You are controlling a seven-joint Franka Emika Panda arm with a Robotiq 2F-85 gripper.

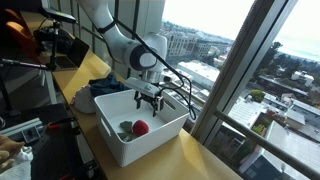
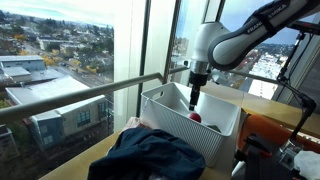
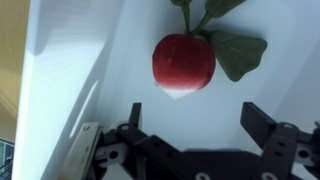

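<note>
Hovering over the white bin (image 1: 108,138) with gripper (image 3: 193,115) spread wide, pinching nothing; sitting just short of the red radish (image 3: 184,65) on the bin floor, gapped broadly enough to straddle it, clear of the leaves (image 3: 238,52) beyond.

I can't read any words, numbers, or signs in these views. Nothing here has writing clear enough for me to make out.
</note>
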